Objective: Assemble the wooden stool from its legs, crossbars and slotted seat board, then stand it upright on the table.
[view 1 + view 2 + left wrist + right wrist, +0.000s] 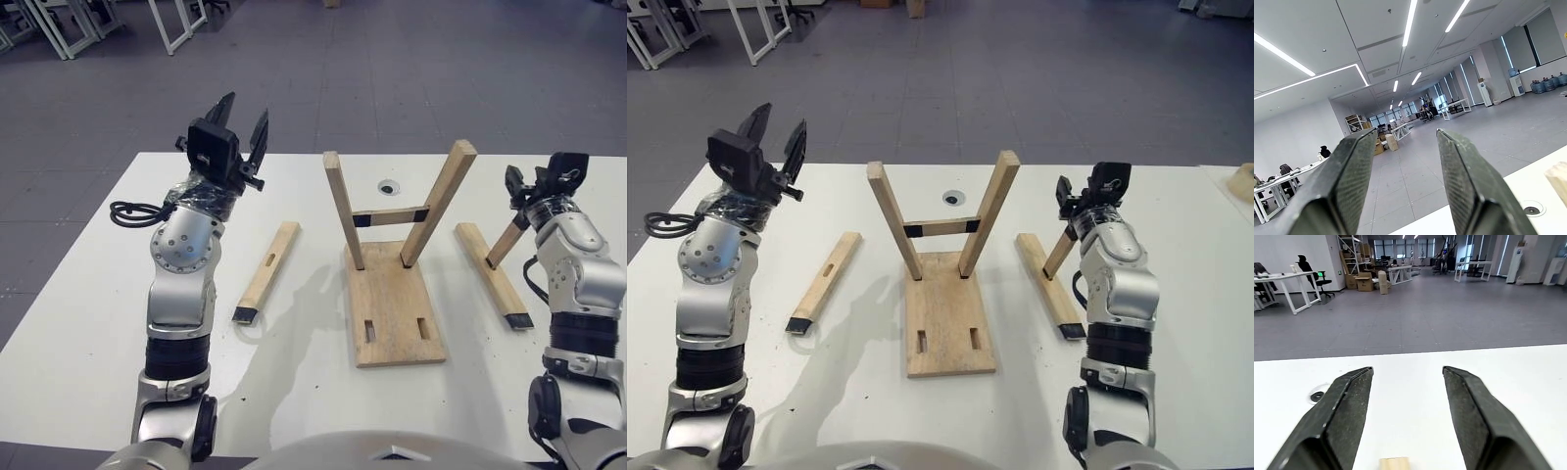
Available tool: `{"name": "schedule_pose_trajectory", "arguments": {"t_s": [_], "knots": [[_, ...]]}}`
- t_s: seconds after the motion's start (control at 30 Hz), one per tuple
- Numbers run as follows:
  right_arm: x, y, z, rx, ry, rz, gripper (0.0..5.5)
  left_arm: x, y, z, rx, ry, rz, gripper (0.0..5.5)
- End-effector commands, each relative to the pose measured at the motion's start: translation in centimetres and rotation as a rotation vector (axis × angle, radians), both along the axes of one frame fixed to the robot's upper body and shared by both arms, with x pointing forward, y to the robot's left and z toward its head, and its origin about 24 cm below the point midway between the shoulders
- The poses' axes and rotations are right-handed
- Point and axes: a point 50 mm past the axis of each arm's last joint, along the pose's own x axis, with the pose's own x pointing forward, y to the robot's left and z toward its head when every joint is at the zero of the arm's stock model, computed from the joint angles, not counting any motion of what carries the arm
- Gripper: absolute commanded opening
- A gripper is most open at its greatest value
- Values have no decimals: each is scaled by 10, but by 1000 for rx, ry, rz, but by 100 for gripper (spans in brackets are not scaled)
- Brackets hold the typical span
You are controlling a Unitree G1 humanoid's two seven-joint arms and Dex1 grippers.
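Left hand (247, 110) gapes; seat board (392, 305) holds 2 legs (345, 211).

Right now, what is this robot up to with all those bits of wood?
It is building a stool. The seat board lies flat on the table, two legs joined by a crossbar standing in its far slots. A left loose leg and a right loose leg lie beside it, the right one with a second crossbar slotted in. The left claw and right claw are open and empty.
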Motion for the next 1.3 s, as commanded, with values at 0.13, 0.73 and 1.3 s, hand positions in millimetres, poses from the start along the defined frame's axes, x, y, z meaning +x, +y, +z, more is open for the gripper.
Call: {"name": "schedule_pose_trajectory", "arguments": {"t_s": [0.13, 0.73, 1.3], "knots": [[-32, 10, 81, 125, -359, 21, 261, -6, -1, -5, -15, 11, 2, 224], [-153, -26, -91, -15, 178, 113, 365, -9, 3, -14, 7, 45, 6, 224], [-147, -36, -125, -104, 353, 128, 307, -5, 5, -17, 1, 55, 6, 224]]}}
